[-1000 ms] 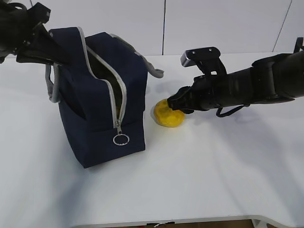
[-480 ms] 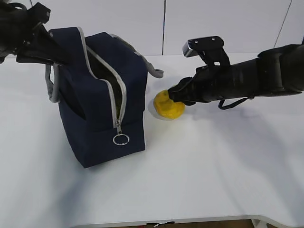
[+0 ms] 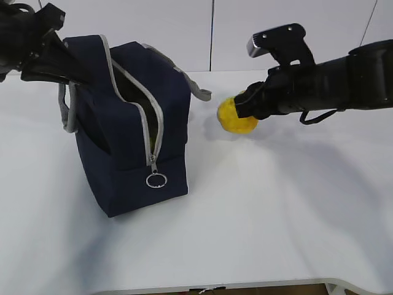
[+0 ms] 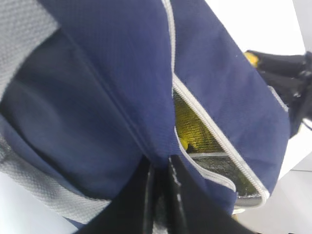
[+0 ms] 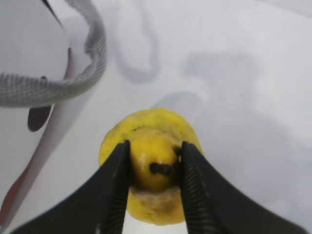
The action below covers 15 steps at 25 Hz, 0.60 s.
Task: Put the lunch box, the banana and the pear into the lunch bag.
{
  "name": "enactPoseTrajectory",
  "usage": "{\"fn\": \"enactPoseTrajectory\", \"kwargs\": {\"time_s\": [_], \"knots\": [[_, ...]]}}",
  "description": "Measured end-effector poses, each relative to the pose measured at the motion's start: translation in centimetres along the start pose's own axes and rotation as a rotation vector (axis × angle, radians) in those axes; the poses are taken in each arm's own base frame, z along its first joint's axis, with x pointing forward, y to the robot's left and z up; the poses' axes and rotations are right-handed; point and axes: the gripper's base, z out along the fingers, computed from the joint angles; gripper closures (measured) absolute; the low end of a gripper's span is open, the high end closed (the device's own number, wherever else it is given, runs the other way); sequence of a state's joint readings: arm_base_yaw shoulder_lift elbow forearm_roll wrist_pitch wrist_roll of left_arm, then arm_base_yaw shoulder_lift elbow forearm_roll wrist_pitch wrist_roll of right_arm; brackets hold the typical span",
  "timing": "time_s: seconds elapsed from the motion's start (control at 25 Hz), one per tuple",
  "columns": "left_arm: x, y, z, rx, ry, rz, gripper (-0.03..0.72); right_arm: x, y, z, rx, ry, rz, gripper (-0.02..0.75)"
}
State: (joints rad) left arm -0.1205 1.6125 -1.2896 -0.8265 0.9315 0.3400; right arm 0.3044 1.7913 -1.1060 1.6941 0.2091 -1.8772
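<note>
The right gripper (image 5: 155, 181) is clamped on the pear (image 3: 237, 117), its two black fingers (image 5: 117, 187) pressing either side of the dark stem, and holds the fruit clear of the white table (image 3: 258, 215), just right of the lunch bag (image 3: 132, 141). The navy bag stands upright toward the table's back left, its zipper open. The left gripper (image 4: 158, 195) pinches the bag's fabric at the rim of the opening. Something yellow (image 4: 187, 127) shows inside the bag.
</note>
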Motion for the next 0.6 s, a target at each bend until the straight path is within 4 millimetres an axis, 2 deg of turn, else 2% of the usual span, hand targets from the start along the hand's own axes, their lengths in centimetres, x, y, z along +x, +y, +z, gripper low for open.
{"fn": "enactPoseTrajectory", "kwargs": {"time_s": [0.36, 0.6], "knots": [[-0.2, -0.1, 0.0, 0.007, -0.023, -0.011, 0.691, -3.3, 0.0, -3.8, 0.041, -0.120, 0.013, 0.468], [-0.2, -0.1, 0.0, 0.010, -0.027, -0.014, 0.691, -6.2, 0.1, -6.1, 0.043, -0.230, 0.027, 0.469]]}}
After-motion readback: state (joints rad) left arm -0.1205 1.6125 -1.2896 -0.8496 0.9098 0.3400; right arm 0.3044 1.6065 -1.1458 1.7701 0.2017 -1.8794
